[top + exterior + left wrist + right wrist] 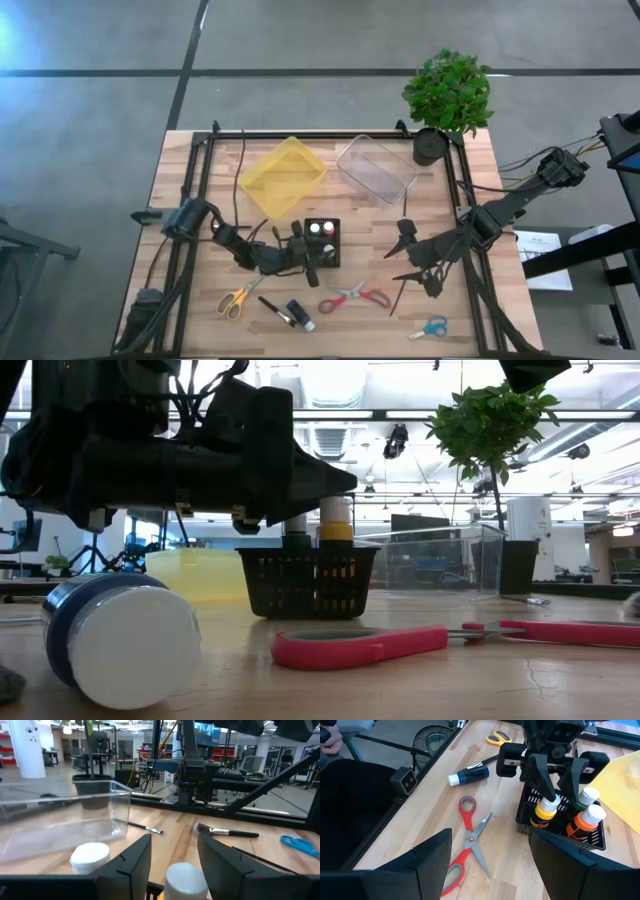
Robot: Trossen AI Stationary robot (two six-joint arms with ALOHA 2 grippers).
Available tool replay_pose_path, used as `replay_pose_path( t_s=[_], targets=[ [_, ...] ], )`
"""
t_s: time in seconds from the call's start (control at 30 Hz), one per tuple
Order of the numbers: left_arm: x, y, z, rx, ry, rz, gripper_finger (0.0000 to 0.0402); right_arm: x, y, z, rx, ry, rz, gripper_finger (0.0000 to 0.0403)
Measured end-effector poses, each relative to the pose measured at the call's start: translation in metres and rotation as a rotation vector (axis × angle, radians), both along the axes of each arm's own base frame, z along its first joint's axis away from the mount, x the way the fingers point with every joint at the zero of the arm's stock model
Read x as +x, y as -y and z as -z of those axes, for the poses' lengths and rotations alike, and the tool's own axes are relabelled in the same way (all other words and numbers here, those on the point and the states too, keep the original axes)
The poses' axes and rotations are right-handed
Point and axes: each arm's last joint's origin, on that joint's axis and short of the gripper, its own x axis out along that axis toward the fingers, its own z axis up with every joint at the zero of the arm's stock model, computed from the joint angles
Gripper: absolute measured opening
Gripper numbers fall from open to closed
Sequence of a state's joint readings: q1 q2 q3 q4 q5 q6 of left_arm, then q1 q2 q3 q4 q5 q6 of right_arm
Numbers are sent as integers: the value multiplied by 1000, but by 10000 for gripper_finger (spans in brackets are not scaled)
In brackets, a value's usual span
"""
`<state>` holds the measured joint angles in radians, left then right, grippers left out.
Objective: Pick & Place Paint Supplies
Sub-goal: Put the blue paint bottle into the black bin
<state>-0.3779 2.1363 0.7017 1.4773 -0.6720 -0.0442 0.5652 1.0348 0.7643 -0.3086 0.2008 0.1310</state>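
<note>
My left gripper (551, 782) hangs over the near edge of the small black mesh basket (555, 822), fingers pointing sideways and closed narrowly around the white cap of the yellow paint bottle (543, 812), which stands upright inside the basket; beside it in the same basket stand an orange paint bottle (581, 822) with white cap and a green paint bottle (584, 799) with white cap; in the left wrist view two white caps sit just below my fingers (132, 860), one between them

My right gripper (418, 262) waits above the wooden table (500, 200) well to the right of the basket, jaws spread wide and holding nothing

On the table: red-handled scissors (355, 296) lie flat, blades parted, just in front of the basket; yellow-handled scissors (238, 299) lie to the left of them; blue-handled scissors (431, 326) lie near the front right edge; a dark blue paint bottle (300, 315) with white cap lies on its side between the yellow and red scissors, touching neither; a thin dark-handled brush (274, 311) lies just beside it; a wide-bristled brush (225, 832) lies flat on the right half of the table

Behind the basket: a yellow plastic tray (282, 176) and a clear plastic bin (376, 168), side by side; a potted green plant (447, 95) at the far right corner
</note>
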Motion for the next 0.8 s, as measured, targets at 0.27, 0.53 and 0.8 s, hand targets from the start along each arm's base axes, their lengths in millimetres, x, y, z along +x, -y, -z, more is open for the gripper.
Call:
replay_pose_path(
  t_s=[0.27,0.53,0.8],
  targets=[
    [-3,3,-13,57,10,7,168,0,0,0,-1,-1,0,263],
    [-22,10,-41,134,37,59,168,0,0,0,3,-2,3,263],
    [-83,42,-96,248,-142,425,168,0,0,0,27,-4,17,263]
  ],
)
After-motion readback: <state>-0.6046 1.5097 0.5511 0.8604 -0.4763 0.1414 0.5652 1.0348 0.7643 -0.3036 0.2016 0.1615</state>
